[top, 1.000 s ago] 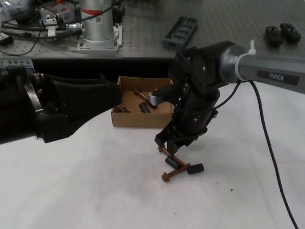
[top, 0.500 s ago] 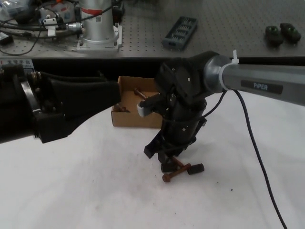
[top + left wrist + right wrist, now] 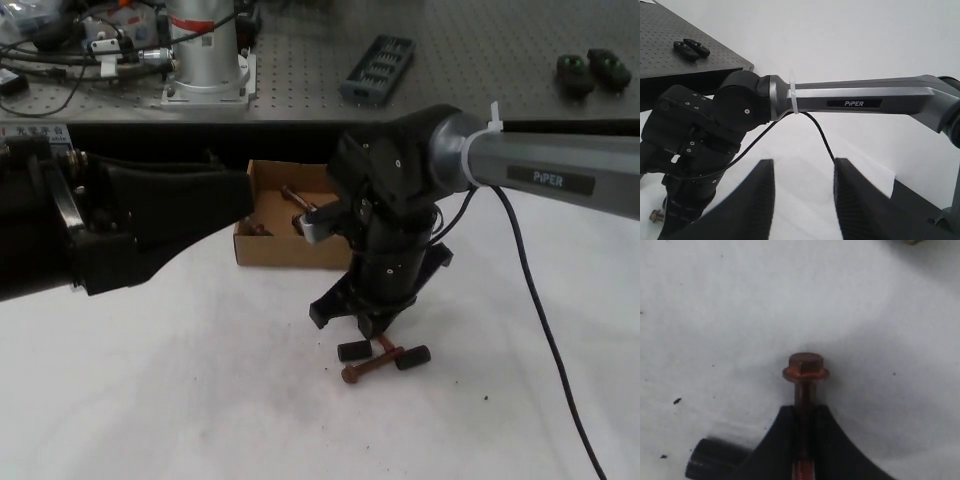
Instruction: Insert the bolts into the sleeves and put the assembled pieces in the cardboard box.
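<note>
Bolt (image 3: pixel 805 371) in right jaws, near sleeve (image 3: pixel 707 465).

A white tabletop (image 3: pixel 200 420) filled the foreground. Behind it lay a perforated metal plate (image 3: pixel 480 50). The plate carried a silver column (image 3: pixel 205 40) on a base, a dark ribbed block (image 3: pixel 378 68), two black knobs (image 3: pixel 593 70) side by side, and tangled cables (image 3: pixel 45 55) at its far left.

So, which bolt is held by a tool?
The bolt in the right tool, head sticking out; the loose bolt lies free on the bench.
</note>
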Controlling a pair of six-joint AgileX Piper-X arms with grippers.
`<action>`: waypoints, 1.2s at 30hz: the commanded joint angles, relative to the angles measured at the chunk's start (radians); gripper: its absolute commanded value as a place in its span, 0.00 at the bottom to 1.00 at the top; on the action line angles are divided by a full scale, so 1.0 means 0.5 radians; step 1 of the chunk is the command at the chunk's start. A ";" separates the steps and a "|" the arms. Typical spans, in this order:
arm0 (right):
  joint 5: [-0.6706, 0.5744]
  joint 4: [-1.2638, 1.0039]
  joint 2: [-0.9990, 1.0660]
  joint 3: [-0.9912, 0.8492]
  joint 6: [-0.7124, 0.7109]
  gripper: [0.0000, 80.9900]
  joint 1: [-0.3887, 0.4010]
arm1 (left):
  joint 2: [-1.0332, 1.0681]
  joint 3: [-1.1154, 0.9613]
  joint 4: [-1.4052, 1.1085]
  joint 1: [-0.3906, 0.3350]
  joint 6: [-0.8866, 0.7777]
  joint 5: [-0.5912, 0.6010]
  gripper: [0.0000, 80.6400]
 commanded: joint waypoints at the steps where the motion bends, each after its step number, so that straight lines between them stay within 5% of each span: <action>1: -0.079 0.074 -0.041 -0.008 0.151 0.04 -0.014 | -0.021 -0.006 -0.040 -0.009 -0.005 -0.006 0.36; 14: -0.191 -0.222 -0.378 -0.004 0.725 0.04 0.037 | -0.027 -0.006 -0.040 -0.009 -0.004 -0.006 0.36; 19: -0.287 -0.363 -0.369 -0.004 0.873 0.04 0.154 | -0.111 -0.006 -0.040 -0.009 -0.009 -0.089 0.36; 26: -0.184 -0.407 -0.323 0.000 1.015 0.05 0.332 | -0.359 -0.006 -0.040 -0.009 -0.009 -0.502 0.35; 36: 0.010 -0.356 -0.232 0.000 1.355 0.05 0.571 | -0.445 -0.006 0.037 -0.009 -0.177 -0.507 0.35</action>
